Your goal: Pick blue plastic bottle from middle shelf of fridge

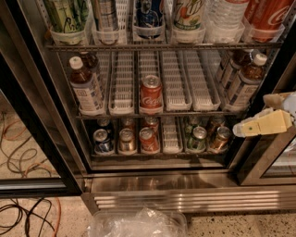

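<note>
Nearest the camera: crumpled clear plastic wrap (pixel 138 224) on the speckled floor, with black and orange cables (pixel 25 210) loose to the left.

Behind it is the fridge (pixel 34 120): ribbed stainless-steel base (pixel 189 200), dark door frames, doorway open to the camera.

Gripper (pixel 261 125): cream-coloured, at the right edge of view in front of the right door frame, pointing left, level with the gap between the lower rack and the middle shelf. Spread or pressed together: spread wide. Nothing seen in its hold.

Lower rack: small cans (pixel 149 139) standing in rows, tops facing up. Red, blue, green and bronze bodies; no wording legible.

Middle shelf (pixel 185 112): wire rack with white slotted lane trays side by side.
- Blue plastic bottle (pixel 246 83): front of the right-end lane, upright, white cap, dark brown drink, pale label. It stands just above and left of the gripper, apart from it. Label print too fine to read. More bottles stand close behind it.
- Twin bottle (pixel 86 88): front of the left-end lane, upright, bluish print unreadable.
- Red can (pixel 151 95): centre lane, front, white "Coca-Cola" script.
- Other lanes bare at the front.

Top shelf, farthest: green can (pixel 67 14), blue can (pixel 149 11), clear water bottle (pixel 225 16), large red bottle (pixel 270 14) with part of the Coca-Cola script showing.
</note>
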Tool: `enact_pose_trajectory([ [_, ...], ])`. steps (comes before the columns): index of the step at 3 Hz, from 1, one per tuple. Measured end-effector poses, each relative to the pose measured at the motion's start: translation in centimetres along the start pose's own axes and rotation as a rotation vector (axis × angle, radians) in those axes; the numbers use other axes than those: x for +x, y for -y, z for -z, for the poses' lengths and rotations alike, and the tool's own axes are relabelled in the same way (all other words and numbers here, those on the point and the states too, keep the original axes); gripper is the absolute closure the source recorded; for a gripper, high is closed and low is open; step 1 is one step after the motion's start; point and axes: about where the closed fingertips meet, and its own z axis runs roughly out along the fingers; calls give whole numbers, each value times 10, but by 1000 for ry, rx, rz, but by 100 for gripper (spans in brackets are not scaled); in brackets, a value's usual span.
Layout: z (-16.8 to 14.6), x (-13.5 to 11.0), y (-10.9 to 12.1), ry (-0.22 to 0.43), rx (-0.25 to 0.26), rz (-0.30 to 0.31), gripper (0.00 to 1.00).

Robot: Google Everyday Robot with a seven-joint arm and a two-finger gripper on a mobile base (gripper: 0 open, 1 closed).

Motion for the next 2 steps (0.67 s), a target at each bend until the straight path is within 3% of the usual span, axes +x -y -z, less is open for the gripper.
enact_pose_trajectory([
  [1,-5,1,-13,65,-11,-36,0],
  [2,-23,-3,-64,218,16,-61,0],
])
